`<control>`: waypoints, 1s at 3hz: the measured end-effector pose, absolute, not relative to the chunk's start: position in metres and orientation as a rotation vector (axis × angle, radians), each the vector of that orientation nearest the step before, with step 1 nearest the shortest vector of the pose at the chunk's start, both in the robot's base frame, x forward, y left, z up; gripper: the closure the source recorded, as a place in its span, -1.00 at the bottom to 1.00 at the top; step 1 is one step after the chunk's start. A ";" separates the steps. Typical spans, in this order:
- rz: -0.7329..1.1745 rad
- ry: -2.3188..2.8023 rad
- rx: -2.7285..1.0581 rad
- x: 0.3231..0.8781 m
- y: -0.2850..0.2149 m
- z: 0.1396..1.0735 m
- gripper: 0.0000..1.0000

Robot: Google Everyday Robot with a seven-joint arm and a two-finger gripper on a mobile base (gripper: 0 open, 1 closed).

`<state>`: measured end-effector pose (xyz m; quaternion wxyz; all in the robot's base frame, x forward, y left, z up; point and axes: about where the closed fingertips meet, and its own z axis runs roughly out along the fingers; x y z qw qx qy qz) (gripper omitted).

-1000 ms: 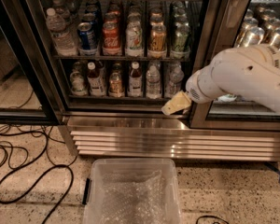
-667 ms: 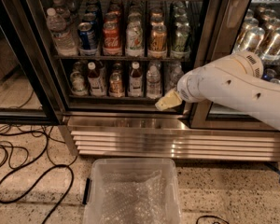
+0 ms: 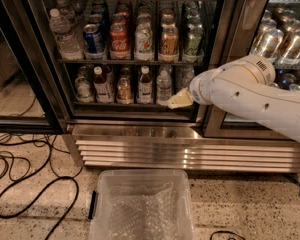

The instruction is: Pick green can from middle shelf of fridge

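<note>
Terrazzo floor [image 3: 250, 204], black cables [image 3: 21, 184], clear bin [image 3: 140, 174]; gripper [image 3: 179, 100] by bottom shelf [image 3: 115, 104] of fridge [image 3: 140, 151], grip state untellable.

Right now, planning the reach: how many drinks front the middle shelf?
6, left to right: water bottle, blue can, red cola can, pale-labelled drink, orange-gold can, green can. Others behind may be hidden. The gripper is below the green can.

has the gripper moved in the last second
Yes. The gripper has shifted left and slightly up, away from the middle door post of the fridge.
</note>
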<state>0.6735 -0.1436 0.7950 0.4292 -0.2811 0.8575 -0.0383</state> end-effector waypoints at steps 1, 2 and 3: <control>-0.053 2.111 -0.646 0.683 -0.144 0.791 -1.00; -0.023 2.024 -0.560 0.715 -0.149 0.807 -1.00; 0.006 1.981 -0.444 0.739 -0.165 0.825 -0.91</control>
